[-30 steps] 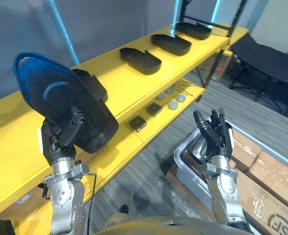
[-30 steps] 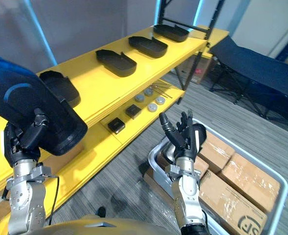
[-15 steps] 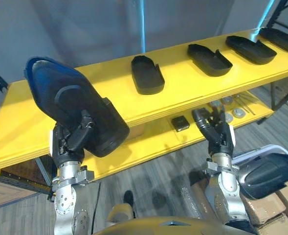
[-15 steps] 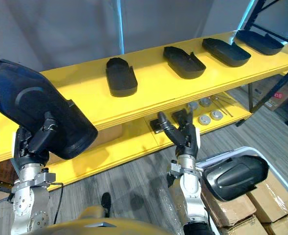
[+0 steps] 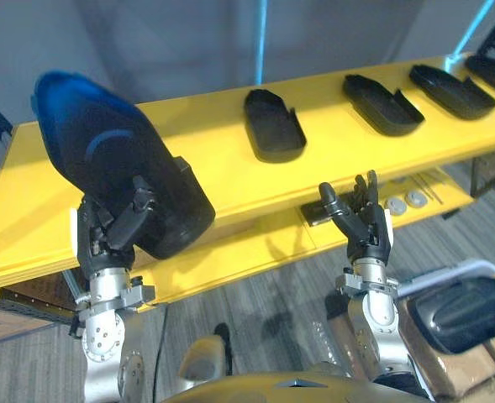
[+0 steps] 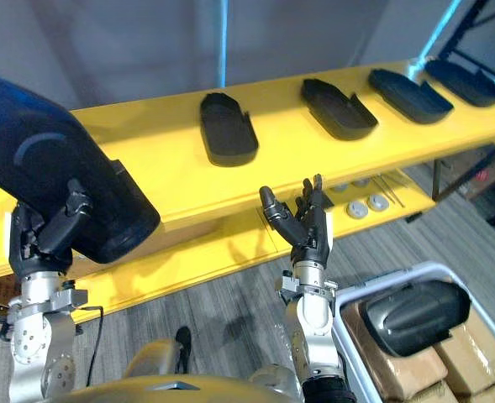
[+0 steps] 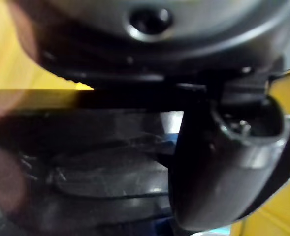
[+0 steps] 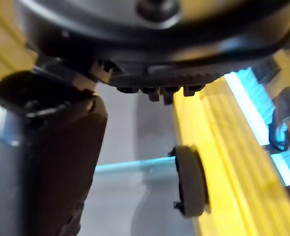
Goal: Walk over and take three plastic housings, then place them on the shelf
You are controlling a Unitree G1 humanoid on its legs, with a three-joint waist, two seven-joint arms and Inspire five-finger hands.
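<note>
At near right, a dark rounded plastic housing (image 5: 466, 311) lay in a grey plastic bin (image 6: 415, 273) on brown cardboard boxes (image 6: 470, 348). The left robot hand (image 5: 104, 245), raised at near left, had fingers and thumb clenched round a large dark blue-tinged plastic housing (image 5: 113, 164), while the right robot hand (image 5: 363, 228) stood released and empty, fingers straight. Farther off, four shallow black plastic housings (image 5: 274, 126) lay spaced along the upper board of the long yellow shelf (image 5: 201, 155).

Four black plastic shell housings (image 6: 229, 128) lie in a row on the yellow shelf's top board (image 6: 146, 159). Before it at left, the left hand (image 6: 41, 243) grips a large black domed housing (image 6: 54, 185). At right, a grey bin (image 5: 436, 278) holds a second black domed housing (image 6: 415, 315) on brown cardboard boxes (image 6: 449, 369).
</note>
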